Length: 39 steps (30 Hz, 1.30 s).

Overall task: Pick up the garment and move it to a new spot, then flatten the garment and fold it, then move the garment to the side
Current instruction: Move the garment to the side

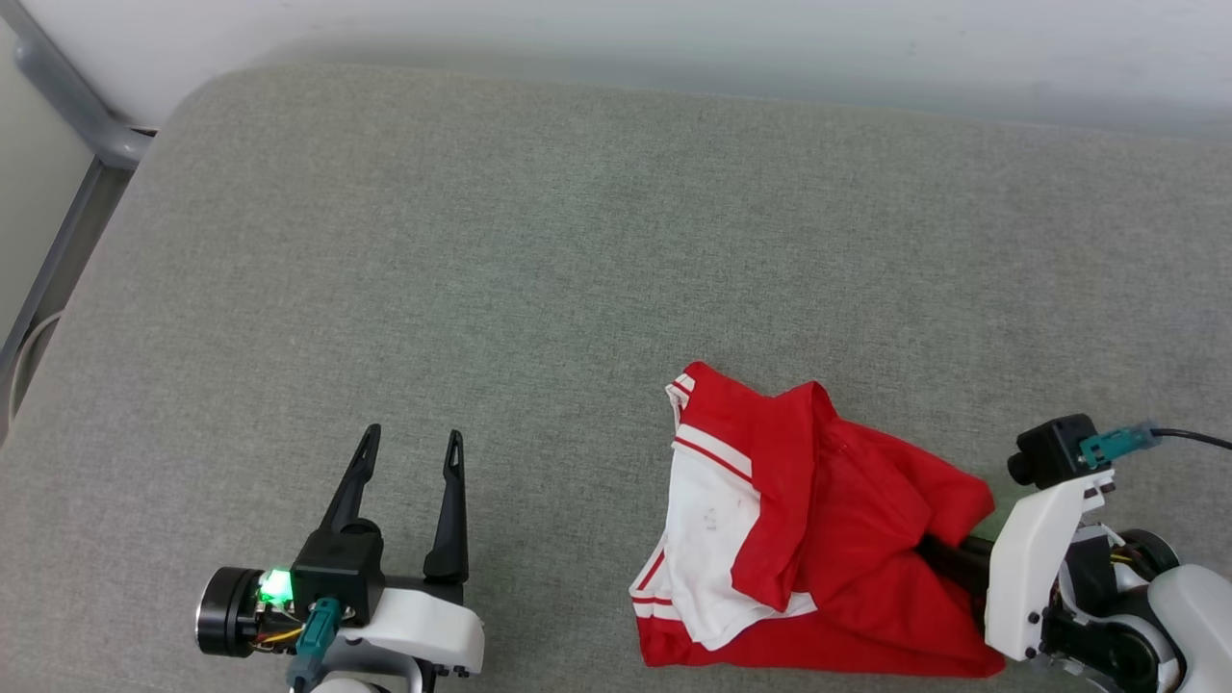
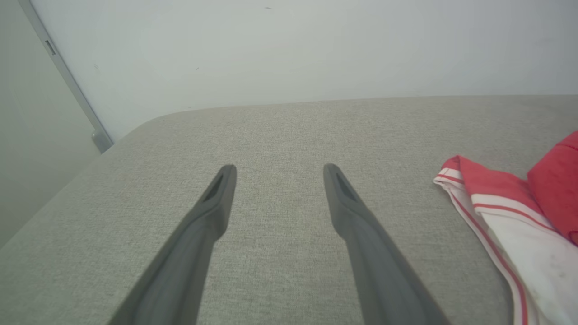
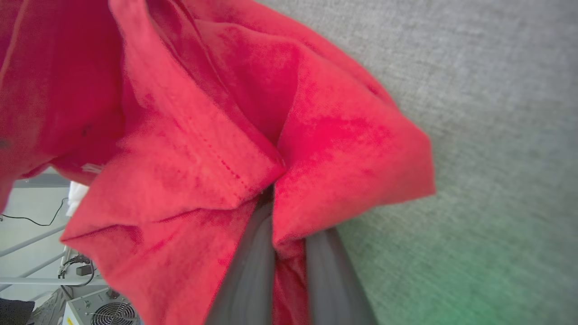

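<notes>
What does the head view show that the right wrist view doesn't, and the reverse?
Head view: the open left gripper over the grey fabric cushion, and red-white striped trim on the crumpled red sports jersey. Right wrist view: the right gripper clamped on a red fold, and a grey fan box past the cushion's edge. Both: jersey and cushion.

Crumpled garment (image 1: 828,539) on grey cushion (image 1: 577,241)
</notes>
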Available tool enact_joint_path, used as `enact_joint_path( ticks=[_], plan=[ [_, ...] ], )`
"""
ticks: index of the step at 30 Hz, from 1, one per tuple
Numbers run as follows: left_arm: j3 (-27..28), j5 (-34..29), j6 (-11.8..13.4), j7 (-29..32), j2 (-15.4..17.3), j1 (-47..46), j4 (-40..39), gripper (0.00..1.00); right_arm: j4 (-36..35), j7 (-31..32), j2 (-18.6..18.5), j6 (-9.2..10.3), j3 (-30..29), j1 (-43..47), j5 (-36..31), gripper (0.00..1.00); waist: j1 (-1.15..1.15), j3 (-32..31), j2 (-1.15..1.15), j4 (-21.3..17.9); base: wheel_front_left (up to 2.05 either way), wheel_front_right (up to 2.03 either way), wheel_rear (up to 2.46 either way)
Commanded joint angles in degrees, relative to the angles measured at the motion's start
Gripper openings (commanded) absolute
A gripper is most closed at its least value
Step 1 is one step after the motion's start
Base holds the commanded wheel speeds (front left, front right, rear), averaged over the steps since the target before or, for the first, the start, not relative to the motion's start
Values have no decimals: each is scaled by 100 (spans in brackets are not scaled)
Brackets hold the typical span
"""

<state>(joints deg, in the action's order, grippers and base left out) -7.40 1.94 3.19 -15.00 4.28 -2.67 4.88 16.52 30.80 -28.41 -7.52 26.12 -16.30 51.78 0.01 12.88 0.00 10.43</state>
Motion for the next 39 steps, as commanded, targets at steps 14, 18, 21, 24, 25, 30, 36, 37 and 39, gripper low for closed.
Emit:
enact_joint_path(
  ticks=[14, 18, 21, 24, 25, 30, 36, 37, 39],
  plan=[
    [138, 42, 9, -19, -13, 233, 8, 100, -605, -1013, -711, 7, 647, -469, -602, 0, -1, -409, 0, -641, 0, 0, 0],
    [180, 45, 6, -19, -11, 231, -38, 100, -836, -1091, -976, 7, 752, -648, -905, 0, -1, -436, 0, -974, 0, 0, 0],
    [191, 8, -7, -19, -13, 220, -84, 100, -1069, -1031, -1226, 7, 740, -838, -1100, 0, -1, -401, 0, -1294, 0, 0, 0],
    [209, -16, -14, -19, -3, 166, -112, 100, -1256, -957, -1395, 6, 688, -991, -1160, 0, -1, -334, 0, -1501, 0, 0, 0],
    [222, -28, -8, -19, 2, 144, -127, 100, -1316, -926, -1457, 7, 665, -1030, -1170, 0, -1, -306, 0, -1564, 0, 0, 0],
    [282, -41, 11, -19, 23, 64, -206, 100, -1489, -771, -1694, 7, 510, -1192, -1092, 0, -1, -113, 0, -1806, 0, 0, 0],
    [284, -98, -38, -19, 98, -164, -348, 100, -1319, -583, -2021, 8, 156, -1362, -1040, 0, -1, 281, 0, -1860, 0, 0, 0],
    [285, -118, -49, -19, 123, -207, -383, 100, -1280, -557, -2080, 8, 97, -1388, -1066, 0, -1, 366, 0, -1852, 0, 0, 0],
    [279, -139, -57, -19, 157, -305, -456, 100, -1140, -506, -2248, 8, -34, -1466, -1124, 0, -1, 548, 0, -1826, 0, 0, 0]
  ],
)
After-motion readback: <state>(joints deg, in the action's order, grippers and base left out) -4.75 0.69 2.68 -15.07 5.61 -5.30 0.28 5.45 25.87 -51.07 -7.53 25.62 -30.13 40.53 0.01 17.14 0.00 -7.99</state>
